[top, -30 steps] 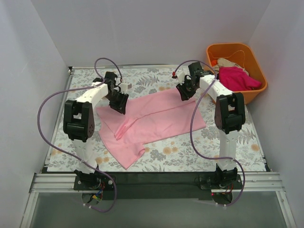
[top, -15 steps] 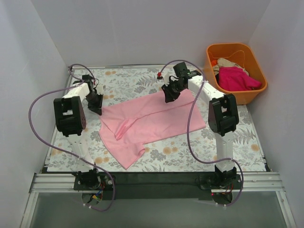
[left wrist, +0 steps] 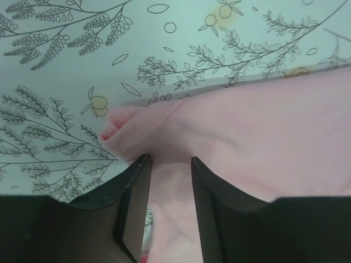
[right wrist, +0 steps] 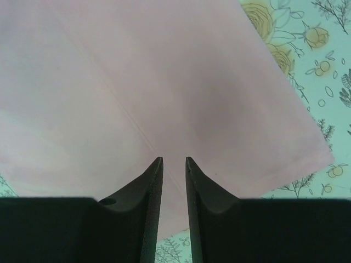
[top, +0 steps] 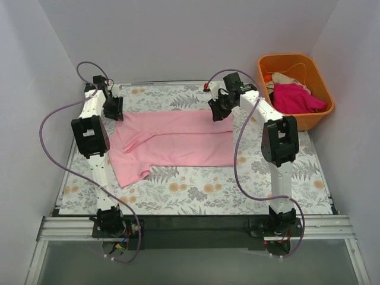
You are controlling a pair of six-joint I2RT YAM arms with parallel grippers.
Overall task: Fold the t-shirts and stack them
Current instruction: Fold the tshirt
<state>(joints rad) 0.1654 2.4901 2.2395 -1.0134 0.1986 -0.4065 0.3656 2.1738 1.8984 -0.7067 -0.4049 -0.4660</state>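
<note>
**Insp.:** Status of pink t-shirt [top: 172, 142]?

**Asst.:** Spread flat across far half of desk [top: 202, 190], one sleeve trailing near-left. Left pincer [left wrist: 170, 159] is opening over the bunched far-left corner. Right pincer [right wrist: 174, 160] is nearly closed, far-right hem below it.

**Insp.:** Handling?

**Asst.:** Light, limp, no stiffness; likely sags and creases if slack. Rec. pinching corners or hem, both sides, cloth taut.

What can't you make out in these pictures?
- Top view: the pink t-shirt's far corners, covered by the left gripper and right gripper.
- Top view: the cream cloth in the orange tub, mostly buried under the magenta shirt; how many garments is unclear.
- Wrist views: most of the shirt, cut off by the frame edges.
</note>
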